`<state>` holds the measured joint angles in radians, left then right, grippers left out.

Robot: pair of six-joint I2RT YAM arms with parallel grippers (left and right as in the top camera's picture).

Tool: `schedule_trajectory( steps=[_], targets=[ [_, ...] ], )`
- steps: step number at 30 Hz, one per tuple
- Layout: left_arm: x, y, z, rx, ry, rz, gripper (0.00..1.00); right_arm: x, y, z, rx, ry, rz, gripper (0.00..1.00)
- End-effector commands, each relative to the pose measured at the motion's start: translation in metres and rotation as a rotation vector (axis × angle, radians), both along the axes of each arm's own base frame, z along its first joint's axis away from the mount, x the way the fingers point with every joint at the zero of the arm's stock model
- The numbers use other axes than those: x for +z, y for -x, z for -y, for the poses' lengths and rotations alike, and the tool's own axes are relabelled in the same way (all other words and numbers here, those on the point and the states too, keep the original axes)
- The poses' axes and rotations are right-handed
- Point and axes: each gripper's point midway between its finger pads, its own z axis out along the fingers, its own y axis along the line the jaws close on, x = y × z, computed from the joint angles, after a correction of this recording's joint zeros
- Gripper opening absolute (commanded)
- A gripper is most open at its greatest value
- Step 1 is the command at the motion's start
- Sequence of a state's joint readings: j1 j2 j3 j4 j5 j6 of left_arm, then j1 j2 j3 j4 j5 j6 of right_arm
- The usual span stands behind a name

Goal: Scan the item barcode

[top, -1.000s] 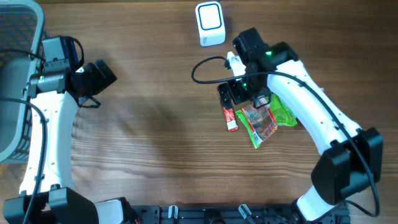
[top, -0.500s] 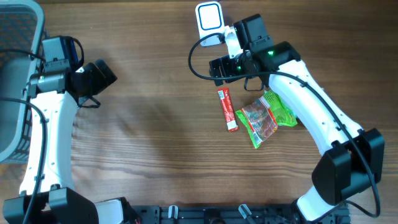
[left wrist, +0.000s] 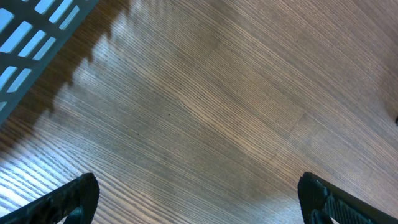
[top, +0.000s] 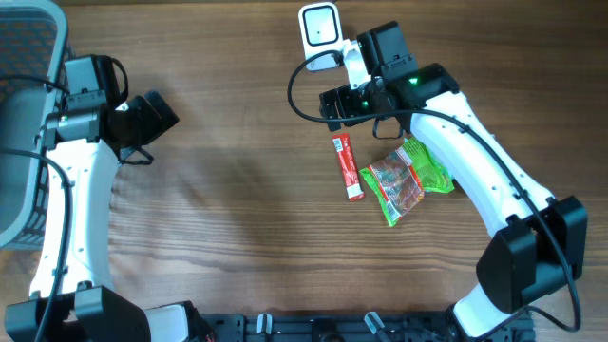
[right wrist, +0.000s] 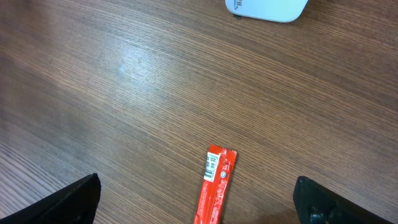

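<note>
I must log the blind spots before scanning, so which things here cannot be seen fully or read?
red stick packet: right wrist view, lower end cut by the bottom edge; its print too small to read.
green snack bag: overhead, partly hidden by the right arm; no barcode visible.
white scanner: right wrist view, cut by the top edge.

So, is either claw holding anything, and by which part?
Nothing is held. The left claw and right claw are both open and empty; the red stick pack lies untouched.
</note>
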<state>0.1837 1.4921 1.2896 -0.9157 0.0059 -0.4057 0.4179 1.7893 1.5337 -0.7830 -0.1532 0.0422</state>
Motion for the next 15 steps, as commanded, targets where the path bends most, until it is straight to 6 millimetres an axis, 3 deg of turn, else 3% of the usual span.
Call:
schedule_trajectory(
  steps=[1,3,12,15],
  targets=[
    [0.004,-0.001,-0.001,-0.005,-0.003,0.014,1.0,0.009,-0.005,0.0,-0.014,-0.011,0.024,1.0],
    [0.004,-0.001,-0.001,-0.005,-0.003,0.014,1.0,0.009,-0.009,0.008,-0.041,0.027,0.041,1.0],
    [0.004,-0.001,-0.001,-0.005,-0.003,0.014,1.0,0.011,-0.013,0.006,-0.033,0.022,0.064,1.0],
    [0.004,-0.001,-0.001,-0.005,-0.003,0.014,1.0,0.039,-0.015,0.005,0.006,0.006,0.154,1.0]
  ],
)
